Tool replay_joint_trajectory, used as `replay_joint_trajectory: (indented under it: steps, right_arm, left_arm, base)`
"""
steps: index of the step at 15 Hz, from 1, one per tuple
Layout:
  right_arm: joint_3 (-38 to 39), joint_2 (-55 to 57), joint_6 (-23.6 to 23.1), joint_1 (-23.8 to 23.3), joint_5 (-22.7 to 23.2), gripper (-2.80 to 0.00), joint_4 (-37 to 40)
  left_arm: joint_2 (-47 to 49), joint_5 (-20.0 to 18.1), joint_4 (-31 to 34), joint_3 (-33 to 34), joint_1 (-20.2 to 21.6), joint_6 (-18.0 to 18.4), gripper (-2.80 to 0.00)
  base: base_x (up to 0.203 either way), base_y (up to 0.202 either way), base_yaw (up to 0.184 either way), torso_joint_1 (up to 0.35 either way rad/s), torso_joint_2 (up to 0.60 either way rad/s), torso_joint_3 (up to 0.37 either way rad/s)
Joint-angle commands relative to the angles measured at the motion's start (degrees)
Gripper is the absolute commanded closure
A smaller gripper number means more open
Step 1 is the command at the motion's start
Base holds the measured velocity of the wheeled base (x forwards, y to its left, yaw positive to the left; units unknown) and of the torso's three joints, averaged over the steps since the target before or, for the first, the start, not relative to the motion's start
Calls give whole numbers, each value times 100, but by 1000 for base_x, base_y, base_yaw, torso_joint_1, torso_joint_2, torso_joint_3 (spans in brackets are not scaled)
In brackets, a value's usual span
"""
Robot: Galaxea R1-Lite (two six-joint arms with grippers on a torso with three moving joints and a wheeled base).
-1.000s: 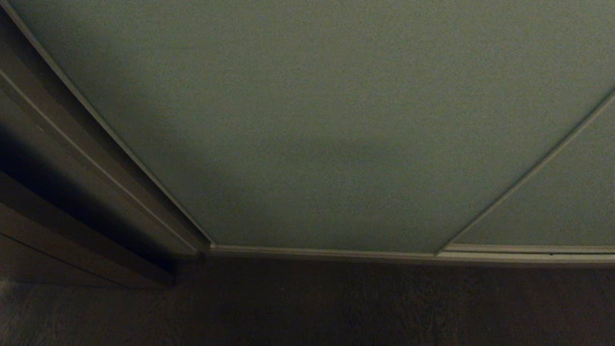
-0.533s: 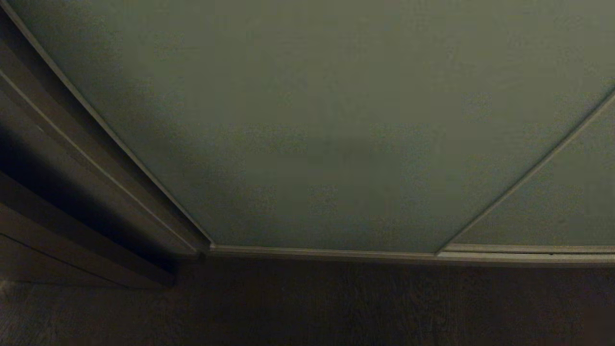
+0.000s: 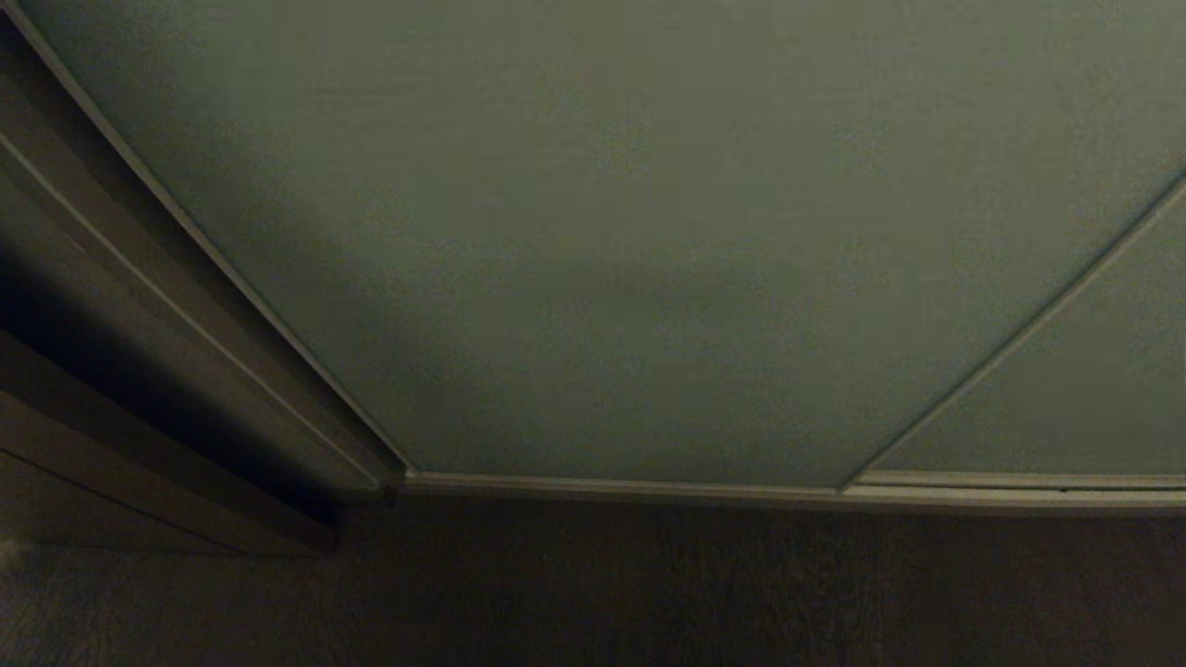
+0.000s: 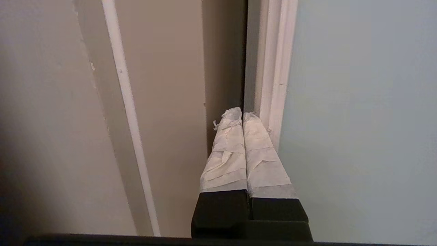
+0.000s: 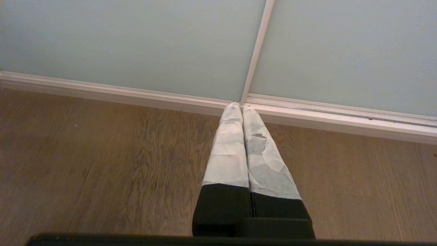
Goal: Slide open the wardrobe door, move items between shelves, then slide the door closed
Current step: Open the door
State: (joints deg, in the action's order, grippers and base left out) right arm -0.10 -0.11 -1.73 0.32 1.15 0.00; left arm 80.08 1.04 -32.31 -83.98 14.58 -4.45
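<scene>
The sliding wardrobe door (image 3: 649, 241) is a pale grey-green panel filling most of the head view, its slim light frame meeting the floor track. My left gripper (image 4: 242, 114) is shut, empty, its taped fingertips at the narrow dark gap between the door's light metal edge (image 4: 276, 68) and the brown frame (image 4: 164, 102). My right gripper (image 5: 241, 106) is shut and empty, hanging low over the floor, pointing at the seam between the two door panels (image 5: 256, 51). The items and the shelves are hidden behind the door.
The dark wooden wardrobe frame (image 3: 139, 306) runs down the left of the head view. Wood floor (image 5: 102, 164) lies in front of the light bottom track (image 3: 741, 491). A second door panel (image 3: 1093, 371) sits at the right.
</scene>
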Motion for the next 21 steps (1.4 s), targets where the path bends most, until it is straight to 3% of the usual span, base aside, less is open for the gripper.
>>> replay_joint_trajectory:
  steps: [1, 10, 21]
  right_arm:
    - [1, -7, -4, 4, -1, 0, 0]
    - [1, -7, -3, 4, 4, 0, 0]
    - [1, -7, -3, 4, 8, 0, 0]
  left_arm:
    - [79, -26, -21, -40, 1, -20, 0]
    - [204, -278, 118, -255, -90, -30, 0]
    - [157, -333, 955, -311, -803, 23, 0]
  base:
    - [0, 0, 0, 0, 0, 0]
    - [0, 0, 0, 0, 0, 0]
    - [0, 0, 0, 0, 0, 0]
